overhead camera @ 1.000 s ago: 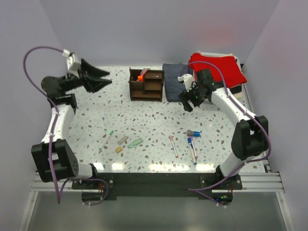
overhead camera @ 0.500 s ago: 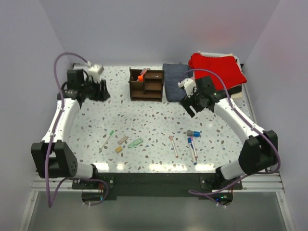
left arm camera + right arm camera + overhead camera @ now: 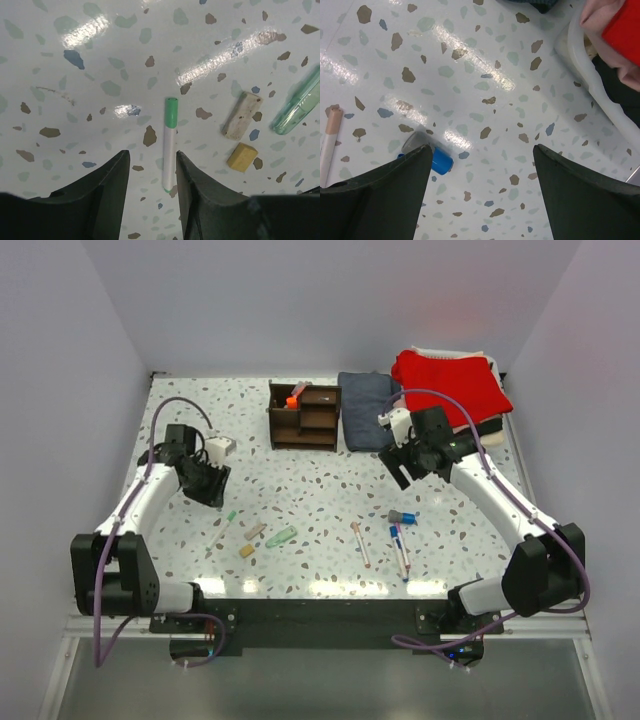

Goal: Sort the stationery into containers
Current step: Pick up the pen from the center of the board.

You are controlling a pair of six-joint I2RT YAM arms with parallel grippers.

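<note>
The dark brown organizer stands at the back centre, with the orange-banded black marker in it. Loose on the table lie a green-capped white pen, two tan blocks, a pale green piece, a pink pen, a blue-capped item and red and blue pens. My left gripper is open and empty just behind the green-capped pen, which lies close to my right finger. My right gripper is wide open and empty behind the blue-capped item.
A folded dark cloth and a red cloth lie at the back right, the red one in a white tray. The tan blocks and the pale green piece lie right of the green-capped pen.
My left arm has swung from the far back left forward and down over the green-capped pen. My right gripper has shifted slightly right and toward the near side.
</note>
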